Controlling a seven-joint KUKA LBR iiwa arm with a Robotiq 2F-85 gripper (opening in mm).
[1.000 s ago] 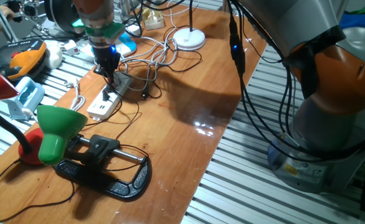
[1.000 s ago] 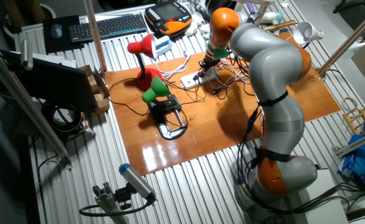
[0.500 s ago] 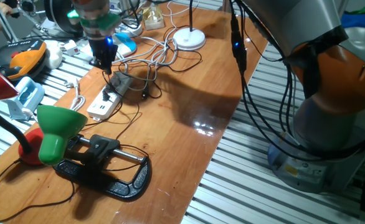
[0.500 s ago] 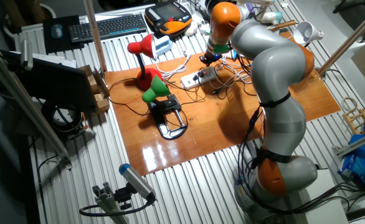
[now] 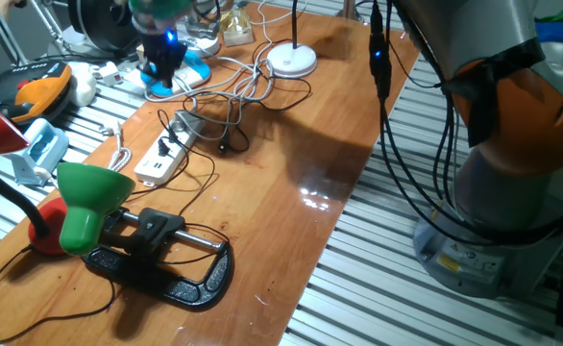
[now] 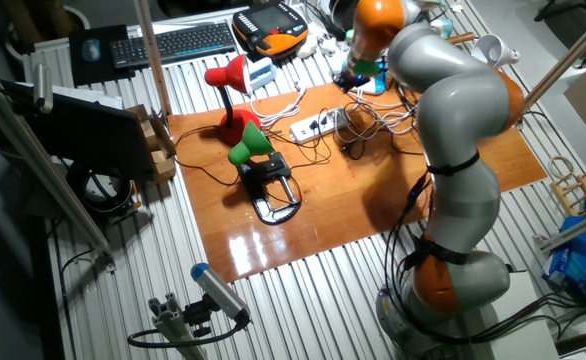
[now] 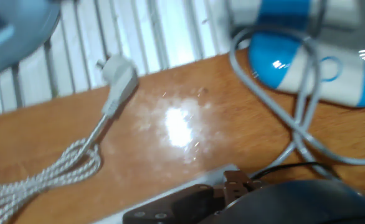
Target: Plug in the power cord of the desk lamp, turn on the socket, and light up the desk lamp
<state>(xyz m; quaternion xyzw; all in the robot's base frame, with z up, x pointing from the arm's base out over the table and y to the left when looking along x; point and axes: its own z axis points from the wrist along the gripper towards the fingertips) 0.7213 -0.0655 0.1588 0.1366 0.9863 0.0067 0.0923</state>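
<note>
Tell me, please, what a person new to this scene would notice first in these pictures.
The large grey and orange robot arm dominates, bending over the far edge of the glossy wooden table. Near the front left corner stands a green cone-shaded lamp on a black clamp, with a red-shaded lamp beside it. Further back, a long white power strip lies among tangled white cables.

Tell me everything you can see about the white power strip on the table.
The socket is a long white rectangular strip lying flat on the wooden table, between the green lamp and the cable tangle. A small black plug sits in one outlet; its far end looks darker. The gripper hangs apart from it.
</note>
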